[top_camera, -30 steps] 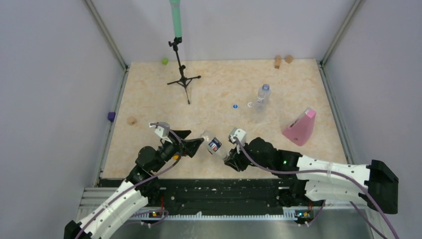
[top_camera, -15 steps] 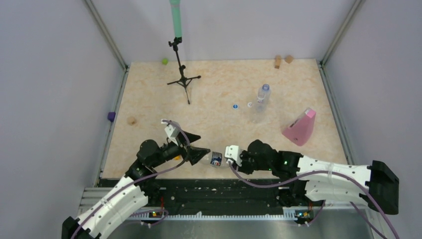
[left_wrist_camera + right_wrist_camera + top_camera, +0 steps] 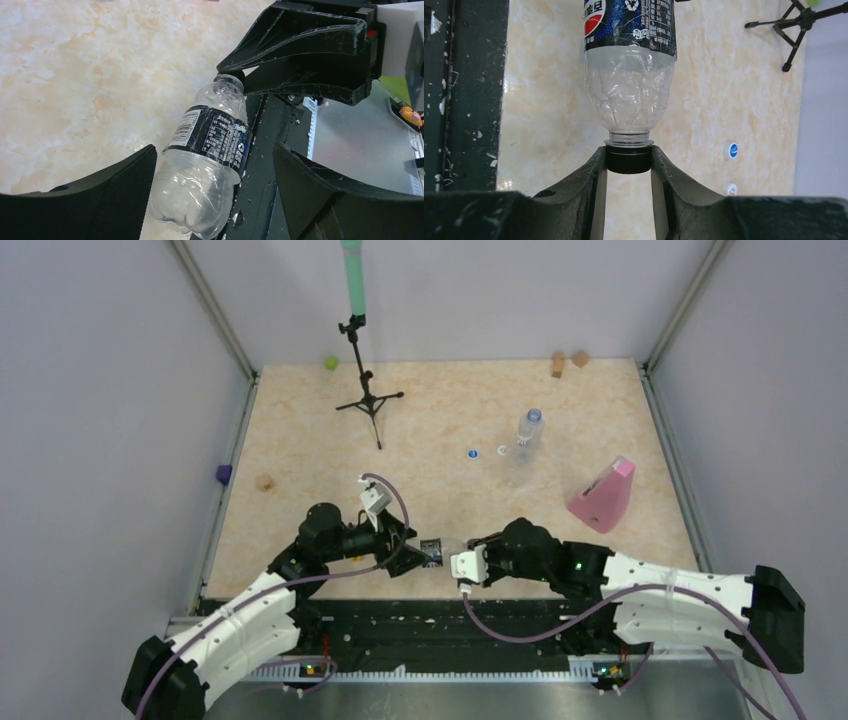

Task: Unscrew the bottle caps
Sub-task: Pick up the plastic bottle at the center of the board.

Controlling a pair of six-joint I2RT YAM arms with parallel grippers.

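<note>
A clear bottle with a dark label (image 3: 432,552) hangs level near the table's front edge. My right gripper (image 3: 629,156) is shut on its black cap (image 3: 629,160); in the top view the right gripper (image 3: 450,553) sits just right of the label. My left gripper (image 3: 214,152) is open, with the bottle's base (image 3: 197,200) between its fingers (image 3: 105,200) and a gap on the right side. A second bottle (image 3: 527,436) stands upright farther back, its cap on. A loose blue cap (image 3: 472,453) and a white cap (image 3: 503,451) lie beside it.
A pink wedge (image 3: 603,496) sits at the right. A small tripod stand (image 3: 368,392) stands at the back left, with a green ball (image 3: 330,363) behind it. Purple (image 3: 223,474) and tan blocks (image 3: 265,481) lie at the left edge. The dark front rail (image 3: 260,165) runs in front of the held bottle.
The right gripper turned the bottle level and drew it toward the front edge. The left gripper swung right and now straddles the bottle's base, its jaws slightly narrower.
</note>
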